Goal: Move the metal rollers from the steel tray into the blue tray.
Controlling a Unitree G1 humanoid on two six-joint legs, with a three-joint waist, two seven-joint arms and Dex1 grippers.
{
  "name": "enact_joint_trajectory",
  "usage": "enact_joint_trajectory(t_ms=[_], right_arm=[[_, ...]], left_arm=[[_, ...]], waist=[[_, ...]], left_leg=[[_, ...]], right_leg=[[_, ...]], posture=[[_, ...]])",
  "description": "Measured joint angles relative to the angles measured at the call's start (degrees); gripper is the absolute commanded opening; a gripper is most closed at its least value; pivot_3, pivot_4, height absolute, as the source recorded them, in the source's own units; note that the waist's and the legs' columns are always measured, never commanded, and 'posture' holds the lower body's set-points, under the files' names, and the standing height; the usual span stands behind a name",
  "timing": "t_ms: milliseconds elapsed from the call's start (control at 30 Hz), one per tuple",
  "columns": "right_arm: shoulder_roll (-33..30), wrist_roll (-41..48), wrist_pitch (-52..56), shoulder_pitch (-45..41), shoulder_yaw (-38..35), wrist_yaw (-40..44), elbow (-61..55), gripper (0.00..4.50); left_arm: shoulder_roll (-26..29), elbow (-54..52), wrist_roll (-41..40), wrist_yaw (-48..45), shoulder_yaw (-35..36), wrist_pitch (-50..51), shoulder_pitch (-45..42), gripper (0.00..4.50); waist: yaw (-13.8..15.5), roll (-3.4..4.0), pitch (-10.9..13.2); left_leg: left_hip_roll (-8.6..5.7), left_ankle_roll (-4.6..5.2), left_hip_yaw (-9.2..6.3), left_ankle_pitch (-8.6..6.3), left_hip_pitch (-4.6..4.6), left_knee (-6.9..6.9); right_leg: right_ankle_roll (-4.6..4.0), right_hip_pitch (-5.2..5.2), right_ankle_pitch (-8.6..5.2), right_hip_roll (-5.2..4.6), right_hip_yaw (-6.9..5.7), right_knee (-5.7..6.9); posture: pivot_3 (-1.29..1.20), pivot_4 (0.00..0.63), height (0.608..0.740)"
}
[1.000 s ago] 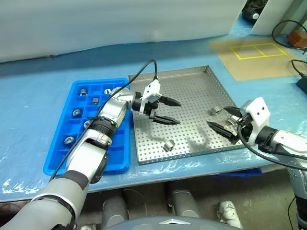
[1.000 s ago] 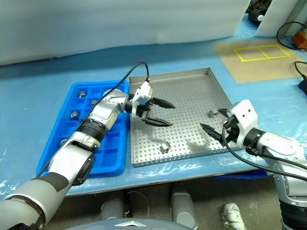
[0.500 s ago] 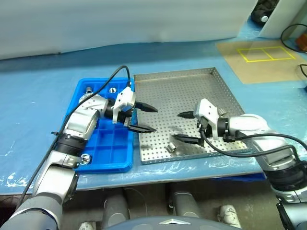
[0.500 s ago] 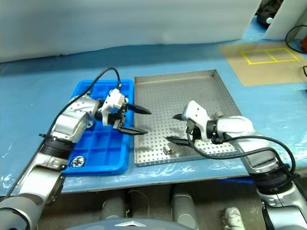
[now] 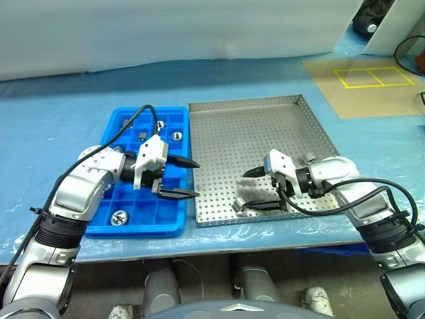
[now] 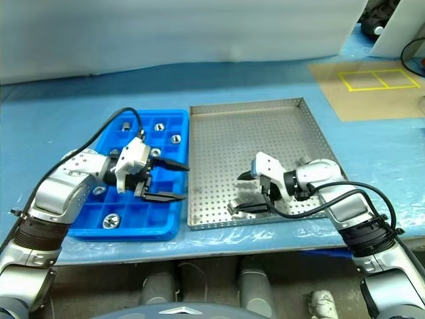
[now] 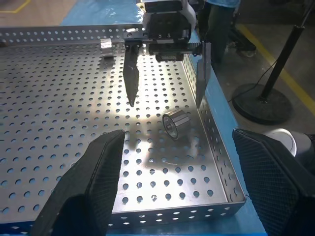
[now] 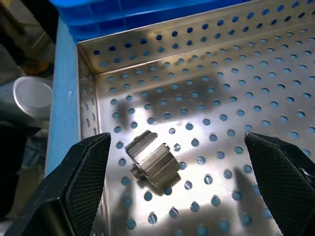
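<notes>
Trays: 2, one steel tray [image 5: 265,119] and one blue tray [image 5: 143,229]. Rollers in the steel tray: 2, one [image 5: 239,206] at the tray's 6 o'clock and one [image 5: 309,157] at 3 o'clock. Rollers in the blue tray: at least 5 countable [image 6: 175,139]; the arm may cover more. Grippers: 2, left gripper [image 5: 194,178] and right gripper [image 5: 247,190].

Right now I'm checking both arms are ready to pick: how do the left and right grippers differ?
The left gripper hangs over the blue tray, by the edge next to the steel tray; the right gripper is inside the steel tray. The left brackets nothing; the right straddles a metal roller near the front rim, not yet closed on it. Both are open and empty, pointing toward each other.
</notes>
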Motion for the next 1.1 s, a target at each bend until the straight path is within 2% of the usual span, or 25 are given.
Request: enact_joint_trajectory(t_ms=[467,600,700,733,767,867,1100], right_arm=[[1.6,-4.87,-5.64,-2.26,2.49,1.94,9.05,4.5],[2.6,-5.55,-6.37,-2.26,2.49,2.08,10.2,3.57],[3.14,-5.68,-6.81,-2.26,2.49,2.02,10.49,2.53],[3.37,-5.76,-6.93,-2.26,2.49,1.96,10.49,2.53],[3.57,-5.8,-6.96,-2.25,2.49,1.99,10.49,1.95],[3.66,-5.61,-6.94,-2.26,2.44,2.19,10.32,1.13],[3.98,-5.79,-7.2,-2.32,2.43,1.7,10.27,1.1]], left_arm=[[0.01,-1.57,-0.73,2.54,-0.07,0.12,1.14,3.7],[0.13,-2.07,-0.73,2.9,-0.07,0.11,1.14,3.75],[0.27,-2.17,-0.73,3.02,-0.07,0.12,1.14,3.75],[0.29,-2.17,-0.73,3.04,-0.07,0.12,1.14,3.75],[0.3,-2.17,-0.73,3.04,-0.07,0.12,1.14,3.75],[0.34,-2.17,-0.73,3.07,-0.07,0.12,1.14,3.75],[0.34,-2.21,-0.73,3.17,-0.1,0.18,1.11,3.75]], waist=[[0.33,0.0,0.0],[0.3,0.0,0.0],[0.32,0.0,0.0],[0.32,0.0,0.0],[0.32,0.0,0.0],[0.34,0.0,0.0],[0.33,0.0,0.0]], left_leg=[[-0.01,-0.01,0.0,0.01,-0.02,-0.01],[-0.01,-0.01,0.0,0.01,-0.02,-0.01],[-0.01,-0.01,0.0,0.01,-0.02,-0.01],[-0.01,-0.01,0.0,0.01,-0.02,-0.01],[-0.01,-0.01,0.0,0.01,-0.02,-0.01],[-0.01,-0.01,0.0,0.01,-0.01,-0.01],[-0.01,-0.01,0.0,0.01,-0.01,-0.01]], right_leg=[[0.0,-0.01,0.0,0.0,0.0,0.0],[-0.01,-0.02,0.0,0.0,0.0,0.0],[-0.01,-0.01,0.0,0.0,0.0,0.0],[-0.01,-0.01,0.0,0.0,0.0,0.0],[-0.01,-0.02,0.0,0.0,0.0,0.01],[-0.01,-0.01,0.0,0.0,0.0,0.01],[-0.01,-0.01,0.0,0.0,0.0,0.01]], posture=[[-0.16,0.15,0.74],[-0.16,0.15,0.74],[-0.16,0.15,0.74],[-0.16,0.15,0.74],[-0.16,0.15,0.74],[-0.16,0.15,0.74],[-0.16,0.15,0.74]])
